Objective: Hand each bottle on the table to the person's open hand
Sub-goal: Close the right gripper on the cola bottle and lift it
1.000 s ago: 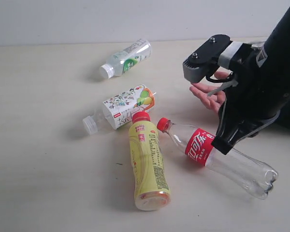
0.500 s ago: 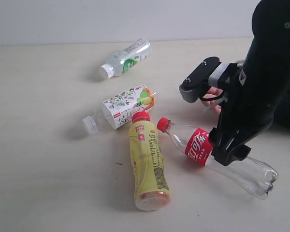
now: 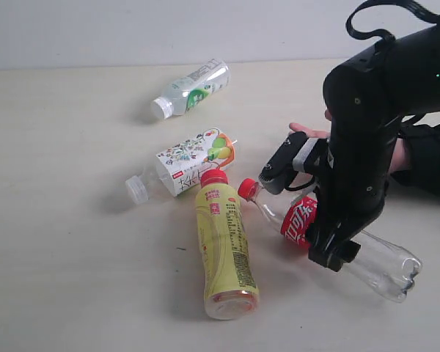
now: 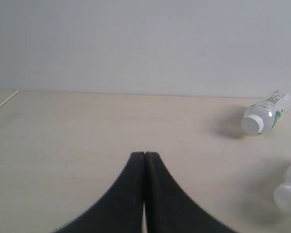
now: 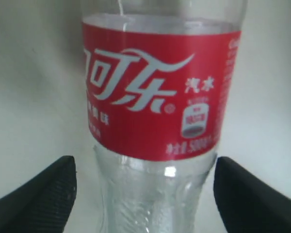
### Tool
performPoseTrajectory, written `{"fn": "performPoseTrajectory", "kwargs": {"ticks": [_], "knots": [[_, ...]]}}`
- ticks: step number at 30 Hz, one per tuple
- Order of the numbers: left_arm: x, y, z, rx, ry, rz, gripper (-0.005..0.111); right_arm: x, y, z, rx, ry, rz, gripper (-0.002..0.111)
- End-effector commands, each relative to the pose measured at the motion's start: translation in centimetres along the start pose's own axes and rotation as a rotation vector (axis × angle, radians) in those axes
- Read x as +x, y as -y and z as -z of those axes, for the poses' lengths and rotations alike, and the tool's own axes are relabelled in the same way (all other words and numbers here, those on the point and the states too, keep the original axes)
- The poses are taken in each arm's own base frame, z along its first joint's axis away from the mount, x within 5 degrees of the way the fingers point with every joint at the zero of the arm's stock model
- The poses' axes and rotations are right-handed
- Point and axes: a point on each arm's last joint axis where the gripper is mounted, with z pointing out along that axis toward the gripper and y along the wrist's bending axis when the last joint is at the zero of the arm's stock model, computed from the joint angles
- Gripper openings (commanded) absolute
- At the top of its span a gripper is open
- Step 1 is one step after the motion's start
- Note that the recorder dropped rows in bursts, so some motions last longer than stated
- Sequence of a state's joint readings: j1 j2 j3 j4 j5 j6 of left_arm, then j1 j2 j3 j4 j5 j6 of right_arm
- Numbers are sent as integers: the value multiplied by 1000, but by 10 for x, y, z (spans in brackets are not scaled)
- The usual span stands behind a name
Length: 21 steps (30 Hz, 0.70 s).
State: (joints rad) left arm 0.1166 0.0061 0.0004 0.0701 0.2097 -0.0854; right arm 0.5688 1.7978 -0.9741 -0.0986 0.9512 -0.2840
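Pale beige tabletop (image 3: 59, 279) against a plain light wall (image 3: 95, 29); four bottles lie on their sides. Cola (image 3: 385, 264): right half of the tabletop, toward the near edge, red cap aimed at the yellow bottle (image 3: 224, 246). The two caps are close but apart. Fruit-label bottle (image 3: 187, 165) lies mid-tabletop, just beyond the yellow one. Green-label bottle (image 3: 194, 88) lies near the far edge. Person's hand (image 3: 306, 132) lies toward the right edge, beyond the cola; only fingertips and a strip by the sleeve show past the arm.

R gripper (image 3: 308, 213): jaws spread wide, straddling the cola at the lower rim of its label; nothing gripped yet. Wrist view confirms: fingers (image 5: 39, 194) flank the clear body, w/ a gap visible on at least one side. L gripper (image 4: 144, 160): closed, empty, well above the tabletop, away from the work.

Step in hand (est.): grasp cola. Procedure:
1. Keep jaws centred on the bottle axis. Close evenly so neither pad shoves it sideways; the round body will prob. roll.
2. Grip at or near the label. The thin clear wall below likely dents and may slip.
3. Lift straight up before swinging, to clear the yellow bottle's cap.
4. Present to the palm; release only once supported.
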Motion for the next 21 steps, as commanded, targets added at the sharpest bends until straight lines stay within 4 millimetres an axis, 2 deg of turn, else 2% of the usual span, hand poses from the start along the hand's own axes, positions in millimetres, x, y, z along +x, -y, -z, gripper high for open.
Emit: {"fn": "performPoseTrajectory", "kwargs": {"ticks": [1, 4, 5, 6, 7, 11, 21], "knots": [[-1, 0, 1, -2, 13, -4, 0, -5, 0, -17, -6, -38, 14, 74], [-1, 0, 1, -2, 13, -4, 0, -5, 0, -22, -14, -57, 14, 70], [-1, 0, 1, -2, 13, -4, 0, -4, 0, -22, -19, -73, 14, 58], [-1, 0, 1, -2, 13, -4, 0, -3, 0, -22, -19, -82, 15, 52], [-1, 0, 1, -2, 13, -4, 0, -2, -1, -22, -24, -99, 15, 34], [-1, 0, 1, -2, 13, -4, 0, 2, -2, -21, -34, -134, 15, 0], [-1, 0, 1, -2, 13, -4, 0, 4, -2, -20, -41, -164, 7, 0]]}}
